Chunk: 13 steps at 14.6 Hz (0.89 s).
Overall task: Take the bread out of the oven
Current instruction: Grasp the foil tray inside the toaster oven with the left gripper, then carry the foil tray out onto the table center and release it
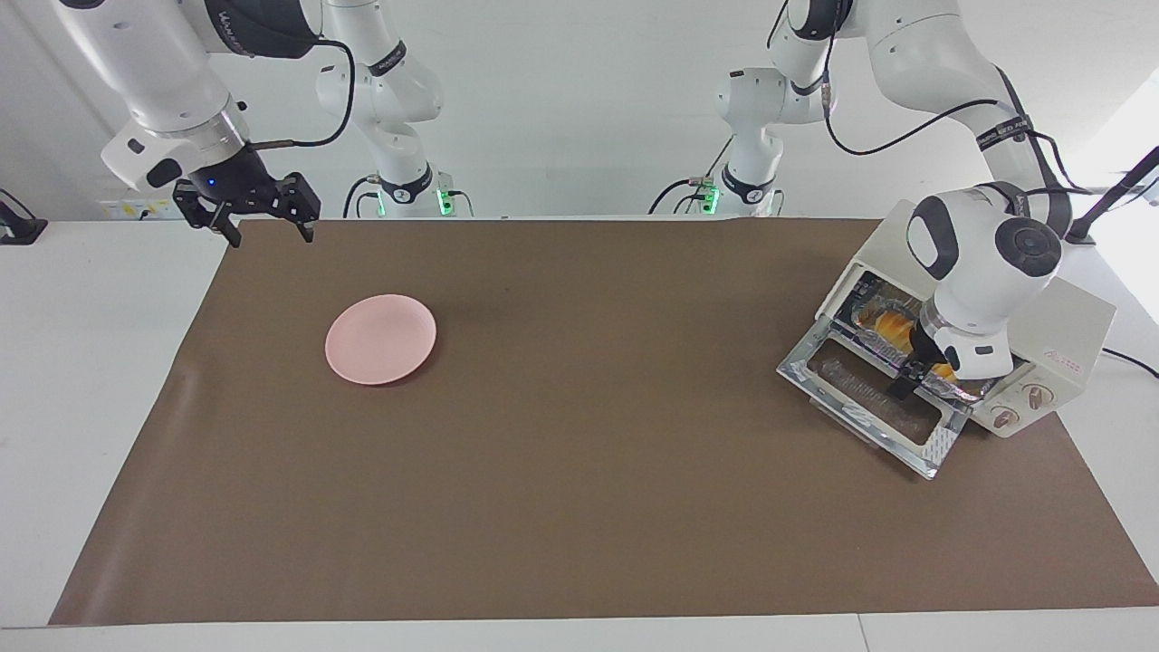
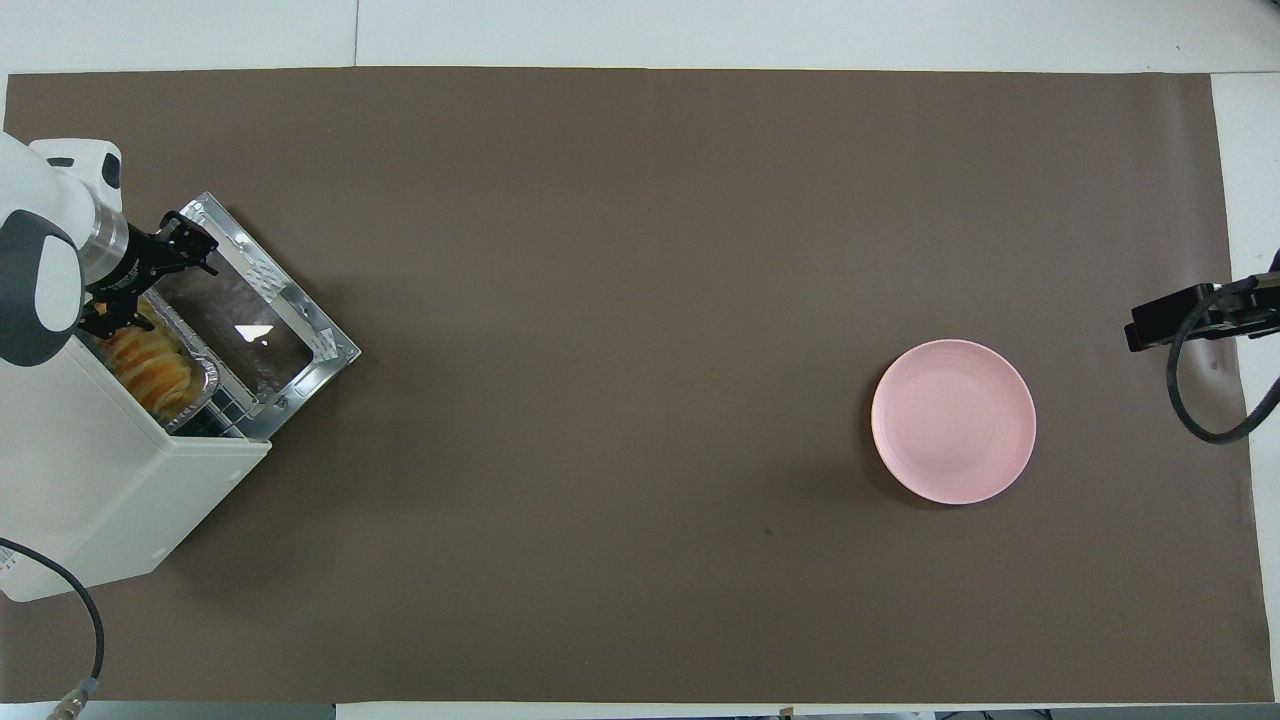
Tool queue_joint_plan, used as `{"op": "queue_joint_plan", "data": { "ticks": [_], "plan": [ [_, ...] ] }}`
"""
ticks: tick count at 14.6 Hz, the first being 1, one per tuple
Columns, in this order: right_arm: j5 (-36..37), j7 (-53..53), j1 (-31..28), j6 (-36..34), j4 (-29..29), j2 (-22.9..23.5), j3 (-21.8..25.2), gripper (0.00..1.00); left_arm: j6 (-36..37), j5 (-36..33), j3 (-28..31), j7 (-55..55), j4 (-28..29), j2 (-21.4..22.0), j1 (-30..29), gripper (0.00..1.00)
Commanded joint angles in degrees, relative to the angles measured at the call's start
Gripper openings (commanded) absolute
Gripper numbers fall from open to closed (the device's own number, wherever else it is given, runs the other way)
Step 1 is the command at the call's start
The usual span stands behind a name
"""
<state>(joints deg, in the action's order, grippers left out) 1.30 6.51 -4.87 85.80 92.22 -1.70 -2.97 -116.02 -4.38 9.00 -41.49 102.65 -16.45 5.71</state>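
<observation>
The cream-white oven (image 1: 1073, 326) stands at the left arm's end of the table, its glass door (image 1: 869, 398) dropped open flat. The golden bread (image 1: 892, 324) lies in a crinkled foil tray (image 1: 962, 389) that sits partly out of the oven's mouth. My left gripper (image 1: 919, 385) hangs low at the oven's mouth, over the tray's outer end and the bread. Seen from overhead, the left gripper (image 2: 150, 280) is over the tray (image 2: 200, 375) beside the bread (image 2: 150, 368), with the door (image 2: 250, 330) and oven (image 2: 100, 500) around it. My right gripper (image 1: 270, 234) is open, empty and raised.
A round pink plate (image 1: 380, 338) lies on the brown mat toward the right arm's end; it also shows in the overhead view (image 2: 953, 420). The right gripper (image 2: 1190, 315) waits over the mat's edge at that end. A cable runs from the oven off the table.
</observation>
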Motion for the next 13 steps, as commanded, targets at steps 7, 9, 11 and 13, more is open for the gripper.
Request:
{"op": "queue_joint_plan", "data": {
  "ticks": [7,9,11,13],
  "plan": [
    [0.2,1.1,-0.6,0.2,1.1,-1.1,-0.4,1.0,-1.8,-1.2,-0.3,0.7,5.5,3.3,-0.4,0.19],
    [0.2,1.1,-0.6,0.2,1.1,-1.1,-0.4,1.0,-1.8,-1.2,-0.3,0.8,5.5,3.4,-0.5,0.02],
    [0.2,1.1,-0.6,0.2,1.1,-1.1,-0.4,1.0,-1.3,-1.3,-0.3,1.3,4.8,3.2,-0.1,0.0],
    [0.2,1.1,-0.6,0.2,1.1,-1.1,-0.4,1.0,-0.4,-1.5,-0.5,1.4,2.0,2.3,1.8,0.0]
  ]
}}
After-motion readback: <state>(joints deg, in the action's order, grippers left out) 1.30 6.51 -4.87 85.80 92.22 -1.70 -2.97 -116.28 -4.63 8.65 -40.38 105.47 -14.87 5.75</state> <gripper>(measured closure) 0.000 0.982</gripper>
